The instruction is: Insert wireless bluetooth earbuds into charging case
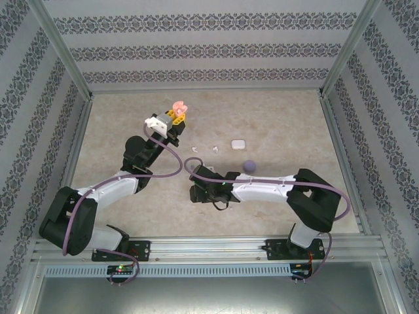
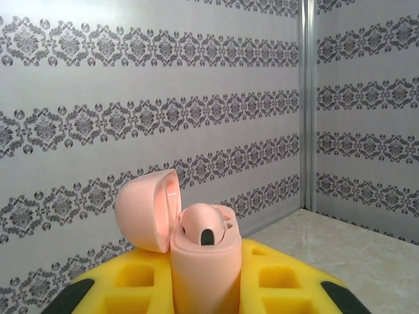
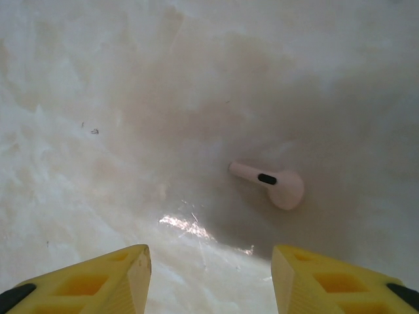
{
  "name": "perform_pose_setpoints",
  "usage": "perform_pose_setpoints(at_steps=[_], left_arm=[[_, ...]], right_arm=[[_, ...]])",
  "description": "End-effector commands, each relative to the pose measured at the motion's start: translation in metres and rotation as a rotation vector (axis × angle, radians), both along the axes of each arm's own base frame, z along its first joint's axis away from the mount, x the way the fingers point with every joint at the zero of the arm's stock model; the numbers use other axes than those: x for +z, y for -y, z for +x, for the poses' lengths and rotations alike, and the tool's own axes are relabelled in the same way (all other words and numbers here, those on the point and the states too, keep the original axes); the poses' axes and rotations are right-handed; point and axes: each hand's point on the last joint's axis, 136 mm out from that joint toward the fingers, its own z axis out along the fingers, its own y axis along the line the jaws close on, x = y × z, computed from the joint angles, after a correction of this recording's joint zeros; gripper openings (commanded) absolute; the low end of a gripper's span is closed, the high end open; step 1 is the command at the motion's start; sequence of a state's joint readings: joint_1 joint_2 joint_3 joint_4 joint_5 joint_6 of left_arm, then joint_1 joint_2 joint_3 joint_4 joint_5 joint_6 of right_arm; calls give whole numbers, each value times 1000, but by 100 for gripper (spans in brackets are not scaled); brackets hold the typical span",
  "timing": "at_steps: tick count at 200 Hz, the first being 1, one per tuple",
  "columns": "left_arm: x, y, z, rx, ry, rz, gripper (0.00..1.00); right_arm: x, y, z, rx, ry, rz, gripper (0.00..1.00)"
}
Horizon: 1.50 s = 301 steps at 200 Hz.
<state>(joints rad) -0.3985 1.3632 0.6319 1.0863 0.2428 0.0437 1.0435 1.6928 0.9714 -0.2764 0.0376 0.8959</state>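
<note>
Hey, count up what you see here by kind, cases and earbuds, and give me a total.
Charging cases: 3 (pink case, white case, purple case)
Earbuds: 4 (white earbud, second white earbud, pink earbud on the table, seated pink earbud in the pink case)
Total: 7

We're looking into a robot test cell, a lab rig: patterned wallpaper panels (image 1: 196,52) are boxing in a marble-look tabletop (image 1: 281,118), aluminium posts (image 1: 60,49) are framing the corners, and the left arm (image 1: 108,186) and right arm (image 1: 262,190) are sitting bolted to a slotted rail (image 1: 209,247).
</note>
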Motion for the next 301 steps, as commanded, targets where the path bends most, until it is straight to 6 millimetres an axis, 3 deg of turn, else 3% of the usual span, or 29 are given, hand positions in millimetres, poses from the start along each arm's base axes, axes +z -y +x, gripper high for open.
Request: perform_pose_setpoints(at_steps=[1, 53, 129, 211, 252, 301], left_arm=[[19, -12, -7, 19, 51, -50, 0], [22, -14, -8, 19, 56, -52, 0], [22, -13, -7, 14, 54, -54, 0], [21, -11, -5, 2, 46, -60, 0], [21, -11, -5, 0, 45, -60, 0], [24, -10, -5, 4, 53, -51, 0]], right_arm=[[2, -16, 3, -11, -10, 32, 52], [-10, -15, 6, -21, -26, 5, 52], [-21, 3, 13, -64, -45, -26, 51], [-11, 0, 36, -82, -17, 0, 51], [10, 6, 30, -50, 22, -2, 52], [5, 19, 26, 105, 80, -129, 51]])
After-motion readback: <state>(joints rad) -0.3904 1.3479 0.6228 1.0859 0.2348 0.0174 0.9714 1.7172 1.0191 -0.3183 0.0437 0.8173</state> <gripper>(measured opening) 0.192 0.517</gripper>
